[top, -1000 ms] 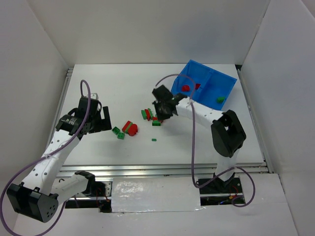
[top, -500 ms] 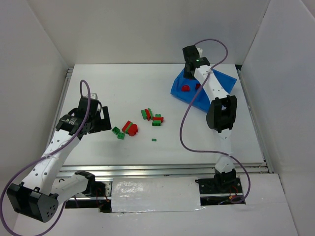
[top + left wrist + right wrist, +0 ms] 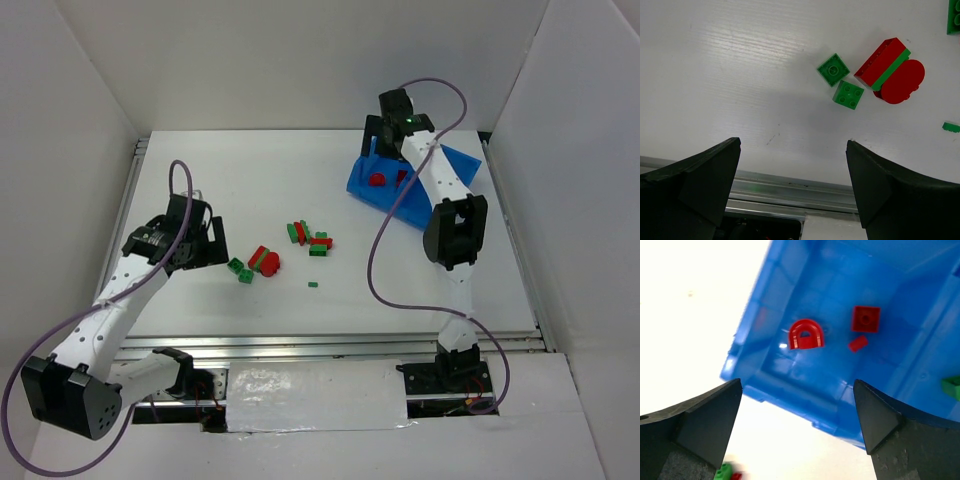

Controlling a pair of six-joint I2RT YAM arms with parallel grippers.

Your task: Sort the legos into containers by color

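Inside a bright blue rectangular plastic bin [image 3: 785, 375] with a central divider, one compartment holds three red plastic bricks: an arch-shaped brick [image 3: 806, 334], a square brick [image 3: 865, 319] and a small sliver [image 3: 858, 343]. A green brick [image 3: 952, 386] shows at the edge of the other compartment.

The remaining legos lie on the white table [image 3: 250, 170], well left of the bin and nearer the arm bases: a mixed red and green cluster [image 3: 310, 237], then, farther from the bin, a red and green stacked piece [image 3: 889, 70] and two green square bricks [image 3: 840, 82].

The right gripper [image 3: 796, 405] hangs directly above the bin's red compartment, jaws spread wide with nothing between them. The left gripper [image 3: 792, 150], far from the bin, hovers beside the green squares, also spread and empty.

Likely risks: the stacked piece joins both colours, so lifting it whole would put one colour in the wrong compartment. The green squares sit almost touching, so a grasp could nudge or catch both. A low right arm could bump the bin wall.
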